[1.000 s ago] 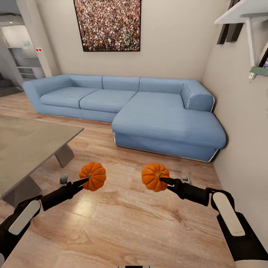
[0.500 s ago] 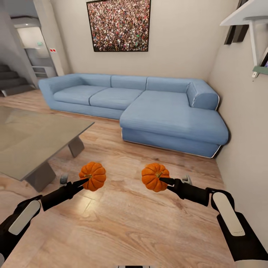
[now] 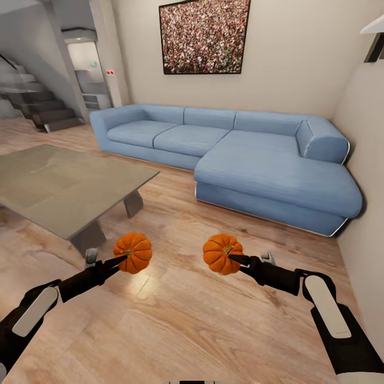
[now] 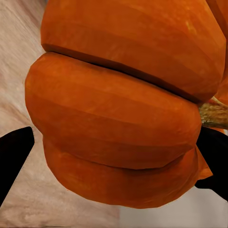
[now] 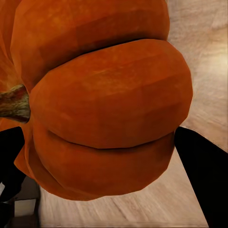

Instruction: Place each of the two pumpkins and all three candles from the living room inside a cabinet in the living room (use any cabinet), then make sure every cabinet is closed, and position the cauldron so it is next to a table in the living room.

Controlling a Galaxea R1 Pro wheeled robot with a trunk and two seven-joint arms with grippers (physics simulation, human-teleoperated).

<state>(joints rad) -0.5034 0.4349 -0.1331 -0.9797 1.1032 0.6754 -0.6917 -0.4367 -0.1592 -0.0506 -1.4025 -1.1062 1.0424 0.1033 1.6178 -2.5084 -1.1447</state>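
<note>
From the head camera, the left gripper (image 3: 121,260) is closed on a bright-orange pumpkin (image 3: 133,252), held out over the wood floor (image 3: 176,320) in front of the robot. The right gripper (image 3: 234,260) is likewise clamped on a second pumpkin (image 3: 222,253), level with the first and well apart from it — both are carried in the air, neither touching the floor. To the left and ahead stands the low table (image 3: 58,186), with a grey glossy slab top and angular dark legs; the left pumpkin hangs near its closest corner but clear of it. Beyond, a blue sectional sofa (image 3: 240,154) runs along the far wall, under a framed picture (image 3: 204,36) of a crowd. A staircase (image 3: 37,106) rises at the far left.

In the left wrist view, the pumpkin (image 4: 118,104) sits very close to the lens, its ribs plain and a bit of brownish stem at one edge. Black fingers (image 4: 14,156) show on either side of it, pressed against its flanks, with pale floor behind.

In the right wrist view, the other pumpkin (image 5: 104,99) is just as close, its stem (image 5: 14,102) at the edge, and dark fingers (image 5: 199,171) flank it — the exact contact spots are hard to make out at this range.
</note>
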